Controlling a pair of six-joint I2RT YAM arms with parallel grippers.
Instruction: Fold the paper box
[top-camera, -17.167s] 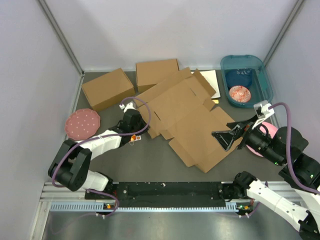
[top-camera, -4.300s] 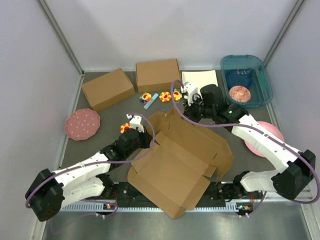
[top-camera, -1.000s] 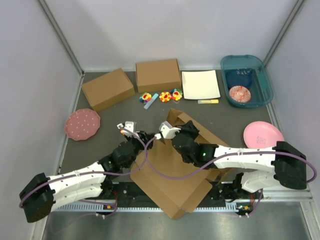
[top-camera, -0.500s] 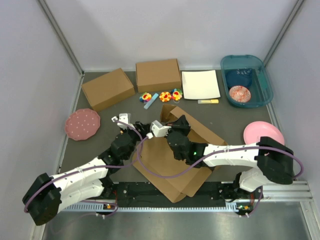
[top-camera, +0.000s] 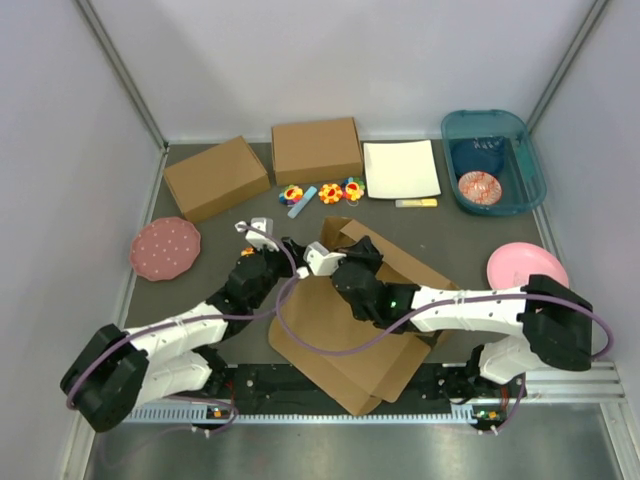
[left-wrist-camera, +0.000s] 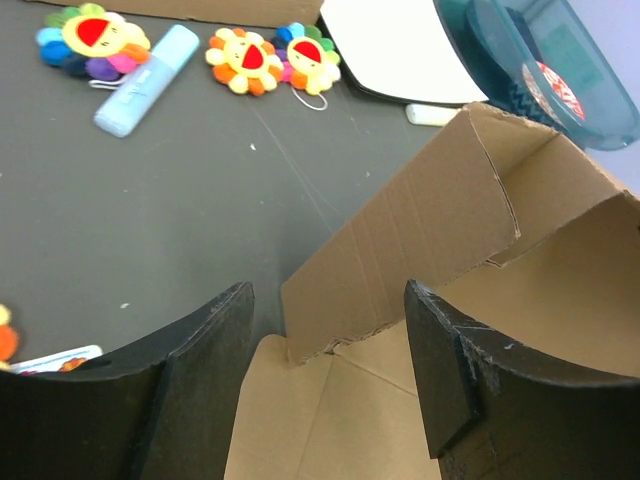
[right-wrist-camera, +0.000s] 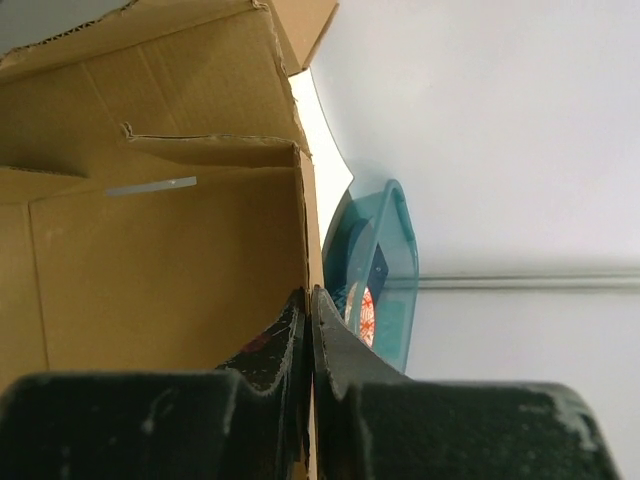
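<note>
Left gripper (left-wrist-camera: 328, 300): mine, jaws wide apart, holding nothing. The paper box (left-wrist-camera: 420, 230) has its raised flap just ahead at 12 o'clock, with the floor panel under my fingers. Right gripper (right-wrist-camera: 308, 305): mine, pinched closed on the box's upright wall edge, which runs up toward 12 o'clock. The box body spreads to 9 o'clock.

Paper box (top-camera: 360, 375) before toys (top-camera: 330, 193); sheet (top-camera: 400, 168) right of toys.

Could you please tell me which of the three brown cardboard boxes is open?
The paper box in front, between the arms: flaps up, inside showing. The left back box and right back box are closed.
</note>
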